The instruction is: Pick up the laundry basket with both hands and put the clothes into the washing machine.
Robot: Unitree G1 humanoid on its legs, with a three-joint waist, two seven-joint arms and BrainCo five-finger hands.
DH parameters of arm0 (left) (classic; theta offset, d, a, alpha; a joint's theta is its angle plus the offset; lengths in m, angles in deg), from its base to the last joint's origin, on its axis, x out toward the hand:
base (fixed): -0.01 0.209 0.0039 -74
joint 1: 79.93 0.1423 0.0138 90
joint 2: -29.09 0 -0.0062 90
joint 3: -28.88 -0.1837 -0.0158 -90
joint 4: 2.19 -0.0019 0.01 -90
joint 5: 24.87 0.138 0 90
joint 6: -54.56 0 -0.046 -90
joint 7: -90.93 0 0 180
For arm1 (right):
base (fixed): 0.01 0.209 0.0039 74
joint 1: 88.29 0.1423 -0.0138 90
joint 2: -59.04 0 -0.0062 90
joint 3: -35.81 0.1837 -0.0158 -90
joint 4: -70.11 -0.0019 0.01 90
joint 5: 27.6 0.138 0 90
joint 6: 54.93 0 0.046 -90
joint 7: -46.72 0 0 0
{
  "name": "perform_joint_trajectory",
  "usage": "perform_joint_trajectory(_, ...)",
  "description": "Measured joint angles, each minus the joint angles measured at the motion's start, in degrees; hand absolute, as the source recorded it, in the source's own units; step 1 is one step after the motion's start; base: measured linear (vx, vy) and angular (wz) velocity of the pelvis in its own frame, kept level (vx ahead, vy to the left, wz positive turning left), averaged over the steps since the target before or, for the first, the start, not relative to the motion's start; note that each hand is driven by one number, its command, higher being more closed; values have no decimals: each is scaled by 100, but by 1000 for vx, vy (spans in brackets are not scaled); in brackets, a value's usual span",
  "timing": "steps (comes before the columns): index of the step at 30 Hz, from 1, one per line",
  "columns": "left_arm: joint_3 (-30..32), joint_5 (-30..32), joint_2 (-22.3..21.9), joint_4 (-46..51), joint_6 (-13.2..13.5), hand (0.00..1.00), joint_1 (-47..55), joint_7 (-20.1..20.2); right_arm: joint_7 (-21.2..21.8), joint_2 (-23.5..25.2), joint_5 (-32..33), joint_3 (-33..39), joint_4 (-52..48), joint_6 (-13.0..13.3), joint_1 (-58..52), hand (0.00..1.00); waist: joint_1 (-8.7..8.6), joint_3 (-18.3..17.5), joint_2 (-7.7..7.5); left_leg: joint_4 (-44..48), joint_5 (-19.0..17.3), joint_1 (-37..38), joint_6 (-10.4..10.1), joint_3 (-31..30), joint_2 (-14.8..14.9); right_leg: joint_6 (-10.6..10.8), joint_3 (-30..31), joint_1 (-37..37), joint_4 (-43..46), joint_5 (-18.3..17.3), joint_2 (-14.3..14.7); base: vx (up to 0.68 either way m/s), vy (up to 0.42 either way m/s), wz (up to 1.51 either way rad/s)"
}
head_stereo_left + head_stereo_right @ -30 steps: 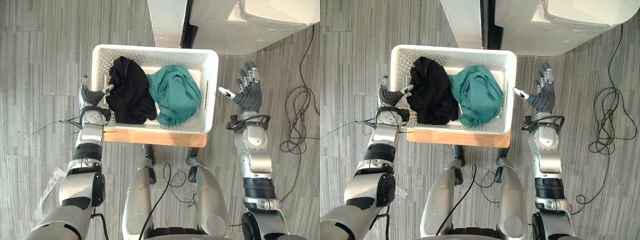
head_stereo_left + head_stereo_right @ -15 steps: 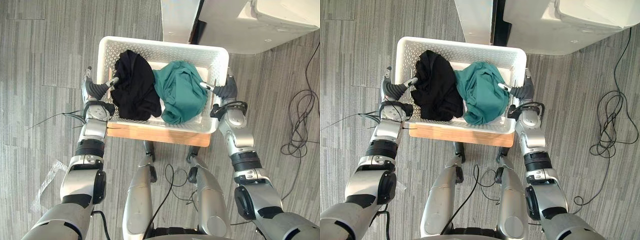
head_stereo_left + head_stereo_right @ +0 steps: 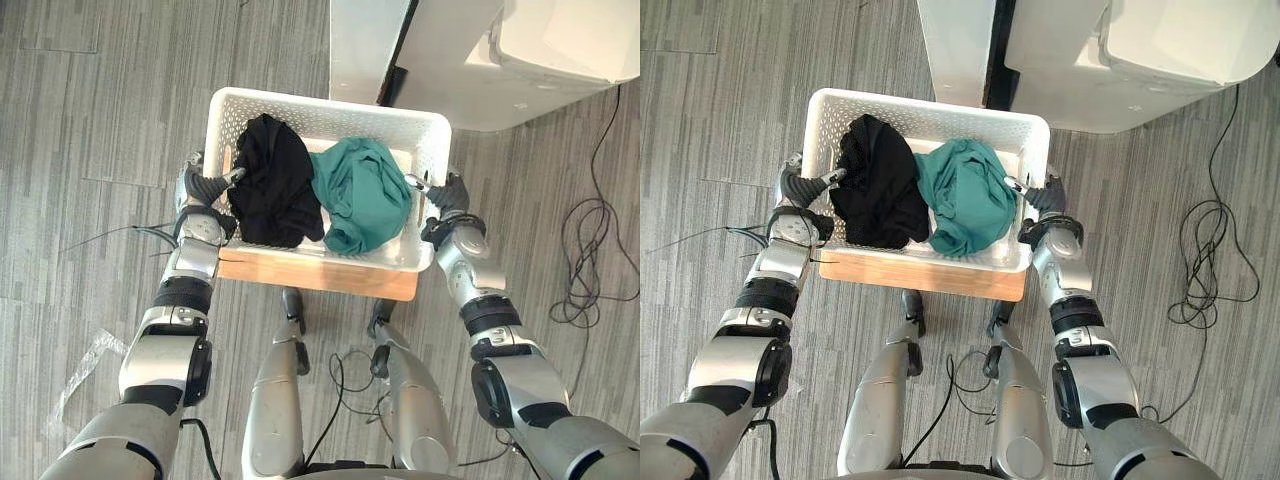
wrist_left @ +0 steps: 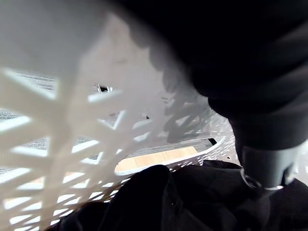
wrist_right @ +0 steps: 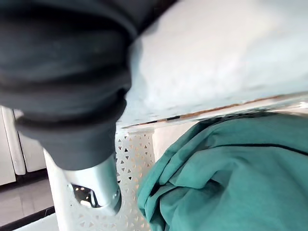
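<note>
The laundry basket (image 3: 320,110) is white, with walls of open lattice. It stands in the middle of the head views, over a small wooden worktop (image 3: 320,278) whose edge shows at the 6 o'clock side of the basket. I cannot tell if the basket rests on the wood or is a little above it.

Two clothes lie inside. A black garment (image 3: 268,180) fills the 9 o'clock half and a teal garment (image 3: 362,195) fills the 3 o'clock half. They touch each other in the middle.

The left robot hand (image 3: 205,188) is at the 9 o'clock wall of the basket. Its thumb (image 4: 267,168) reaches over the rim and goes inside, just beside the black garment, while the rest of the hand is against the outer side, so the wall is between them but not yet pinched.

The right robot hand (image 3: 447,195) is at the 3 o'clock wall in the same manner. Its thumb (image 5: 96,185) is inside the rim, near the teal garment, and the hand is closing on the wall from both sides but does not hold it yet.

The washing machine (image 3: 560,50) is at about 1 o'clock from the basket, and a white cabinet (image 3: 365,45) stands at 12 o'clock, just beside it. All is on a grey wood-pattern floor (image 3: 100,120).
</note>
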Motion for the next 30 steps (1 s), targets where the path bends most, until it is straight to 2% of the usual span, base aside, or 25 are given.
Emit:
perform_joint_trajectory(4, -94, -7, 78, -48, -55, 100, -45, 132, 7, -62, 85, 0, 116, -33, 52, 100, -3, 0, -1, 51, -3, 1, -4, 28, 44, -32, 7, 10, 0, 26, 23, -8, -16, -5)
perform_joint_trajectory(12, -193, 19, -49, -453, -275, 100, -11, 497, 9, -153, 93, 60, 178, -436, -204, 100, 3, -2, -4, 217, -117, 348, -21, 183, 180, -49, 136, 337, 3, 36, 120, -9, -22, -10)
perform_joint_trajectory(15, -547, 139, -86, -491, -274, 100, 39, 653, 46, -285, 88, 131, 173, -520, -583, 100, -17, -2, -4, 182, -131, 661, -26, 237, 184, -54, 170, 589, 17, 24, 123, 0, -7, -8)
perform_joint_trajectory(17, -856, 248, -84, -204, -225, 100, 328, 757, 134, -368, 79, 168, -130, -657, -1101, 100, -27, -2, -4, 64, -130, 1042, -26, 334, 152, -27, 269, 839, 56, -26, 106, 13, 10, -13)
perform_joint_trajectory(19, -966, 336, -75, 346, -113, 100, 821, 759, 217, -369, 78, 234, -660, -673, -1710, 100, -67, -5, 0, -41, -132, 1343, -25, 335, 103, -12, 280, 1030, 159, -155, 60, 20, 3, 0)
perform_joint_trajectory(20, -988, 364, -74, 738, -17, 100, 1154, 796, 334, -370, 78, 295, -955, -675, -2074, 100, -185, -27, -1, -118, -133, 1496, -26, 315, 61, 18, 246, 1138, 259, -267, 10, 30, -4, 18)
perform_joint_trajectory(22, -1009, 362, -82, 1207, 95, 100, 1585, 883, 456, -349, 13, 444, -1416, -677, -2529, 100, -256, -142, 3, -216, -138, 1619, -34, 308, 22, 72, 210, 1204, 296, -353, -12, 39, -8, 11)
perform_joint_trajectory(24, -1008, 335, -160, 1912, 292, 100, 2306, 989, 728, -308, -86, 706, -1996, -644, -3178, 100, -353, -329, 11, -380, -132, 1891, -25, 324, -43, 87, 208, 1401, 294, -409, -29, 81, 7, 0)
perform_joint_trajectory(25, -1008, 336, -225, 2033, 324, 100, 2446, 1016, 777, -288, -86, 793, -2070, -632, -3325, 100, -354, -382, 14, -430, -132, 1993, -25, 330, -45, 115, 209, 1472, 299, -449, -37, 95, -2, 0)
perform_joint_trajectory(28, -958, 273, -508, 2703, 470, 100, 3256, 1125, 975, 20, -139, 1245, -2547, -602, -4025, 100, -375, -835, 25, -676, -132, 2397, -26, 375, -65, 128, 259, 1722, 311, -564, -38, 152, -29, -8)
perform_joint_trajectory(30, -852, 105, -719, 3099, 616, 100, 3856, 1177, 1101, 229, -135, 1385, -2713, -423, -4448, 100, -407, -1112, 45, -865, -169, 2810, -62, 496, -70, 155, 341, 2006, 270, -640, 7, 143, -8, -20)
